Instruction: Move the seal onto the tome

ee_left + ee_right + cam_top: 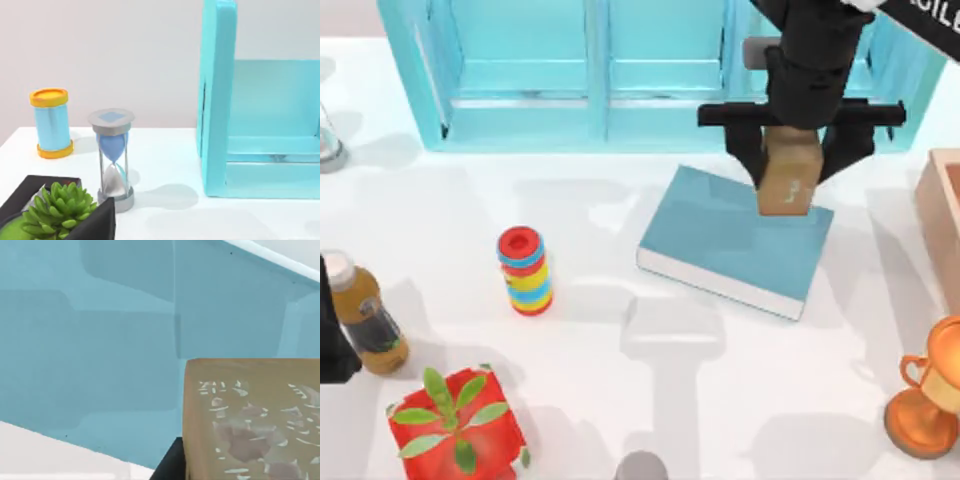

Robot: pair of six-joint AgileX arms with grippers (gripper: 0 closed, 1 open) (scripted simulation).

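Observation:
The tome (725,238) is a flat teal-blue book lying right of the table's middle, in front of the shelf unit. My right gripper (792,150) hangs over the book's far right part, its black fingers (748,148) pressed against both sides of the seal (790,178), a small tan-brown block. In the right wrist view the seal (252,420) looms close, with lighter marks on its face, and the tome's cover (100,350) lies beneath it. I cannot tell whether the seal touches the cover. My left arm (332,335) is parked at the table's left edge.
A teal shelf unit (590,70) lines the back. A ring stack (525,270), a bottle (368,318), a red plant box (455,420) and a grey knob (642,467) stand left and front. An orange trophy (930,390) and a wooden box (942,205) stand at the right. An hourglass (115,157) stands back left.

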